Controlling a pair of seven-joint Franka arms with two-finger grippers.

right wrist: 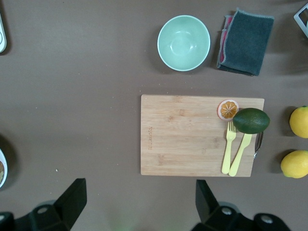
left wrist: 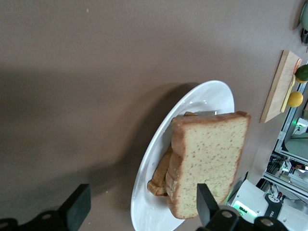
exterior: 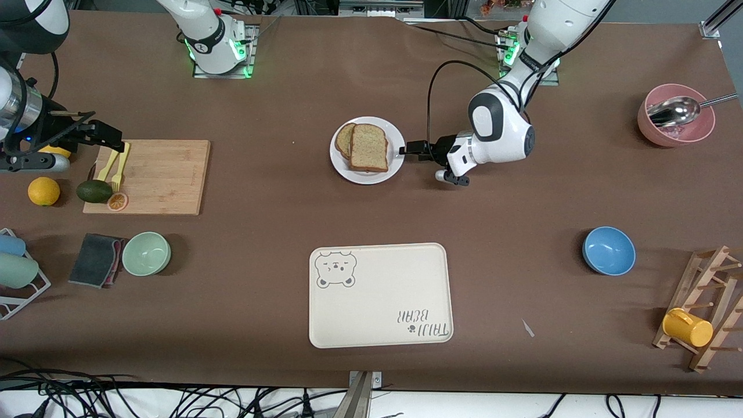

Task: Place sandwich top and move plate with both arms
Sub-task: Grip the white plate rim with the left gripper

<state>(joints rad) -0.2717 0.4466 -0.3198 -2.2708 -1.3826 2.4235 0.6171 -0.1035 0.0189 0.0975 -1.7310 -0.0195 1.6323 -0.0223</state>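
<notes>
My left gripper [exterior: 410, 148], fingers apart, sits at the plate [exterior: 397, 138] rim. Sandwich top [exterior: 368, 147] lies flat, askew on the lower slice [exterior: 345, 140]. My right gripper [exterior: 107, 136], open, waits over the cutting board [exterior: 168, 180] edge.

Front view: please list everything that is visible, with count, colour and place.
plate: 1, white, table middle
sandwich top: 1, tan, on plate over another slice
tray: 1, cream, nearer the camera than plate
cutting board: 1, wood, right arm's end
bowls: mint, blue, pink
left gripper: black, open, at plate's rim
right gripper: black, open, over cutting board
</notes>
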